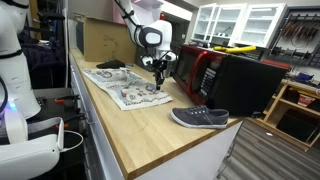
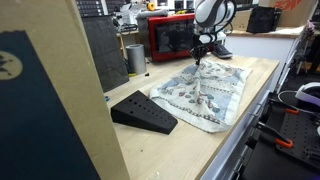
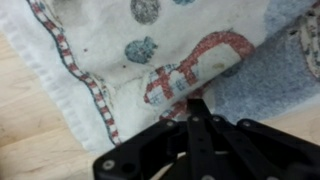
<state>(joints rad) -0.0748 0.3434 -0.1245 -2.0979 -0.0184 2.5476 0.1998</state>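
A white patterned cloth with a red-trimmed edge lies spread and creased on the wooden table; it also shows in an exterior view. My gripper is at the cloth's far edge, also seen in an exterior view. In the wrist view the fingers are pressed together with their tips on the cloth, where a fold meets a grey-blue part of the printed side. The gripper looks shut on the cloth's edge.
A grey shoe lies near the table's front corner. A red and black microwave stands behind the gripper. A black wedge sits on the table beside the cloth. A cardboard box stands at the back.
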